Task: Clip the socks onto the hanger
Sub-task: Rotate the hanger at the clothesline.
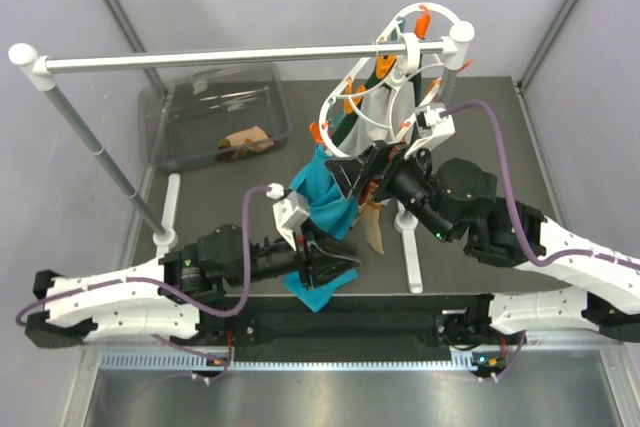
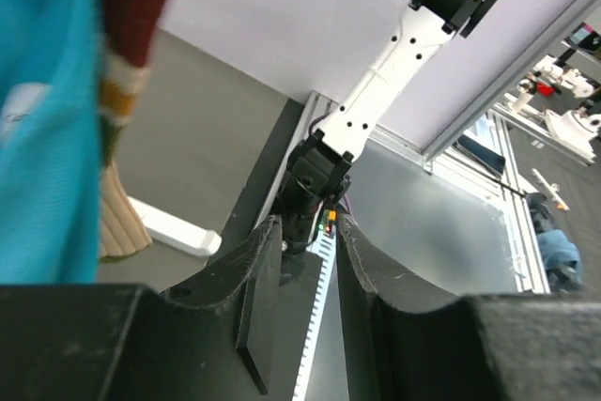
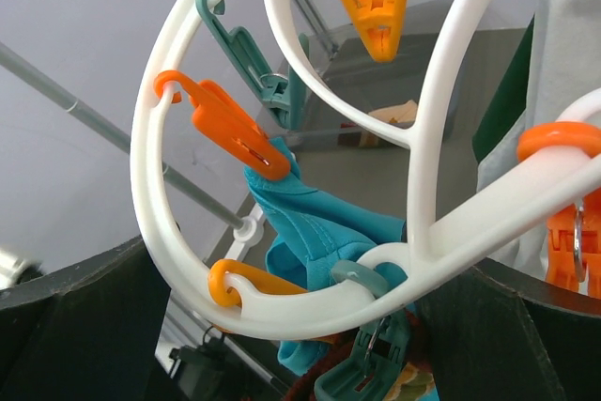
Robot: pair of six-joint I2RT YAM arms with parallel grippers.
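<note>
The white ring hanger (image 1: 395, 67) hangs from the rail with orange and teal clips. A tan and dark red sock (image 1: 373, 225) hangs below it beside the teal cloth (image 1: 325, 202). In the right wrist view a teal clip (image 3: 376, 373) holds the sock's dark red top (image 3: 319, 384), and the hanger's rim (image 3: 310, 302) runs between the wide-open jaws of my right gripper (image 3: 300, 345). My left gripper (image 2: 308, 227) is open and empty, to the left of the hanging sock (image 2: 127, 91). A second sock (image 1: 247, 140) lies in the clear bin.
The clear bin (image 1: 200, 97) stands at the back left. The long white rail (image 1: 220, 59) on poles crosses the back, with its white foot (image 1: 410, 247) on the mat. An orange clip (image 3: 230, 129) holds the teal cloth (image 3: 329, 223). A white cloth (image 3: 554, 72) hangs at right.
</note>
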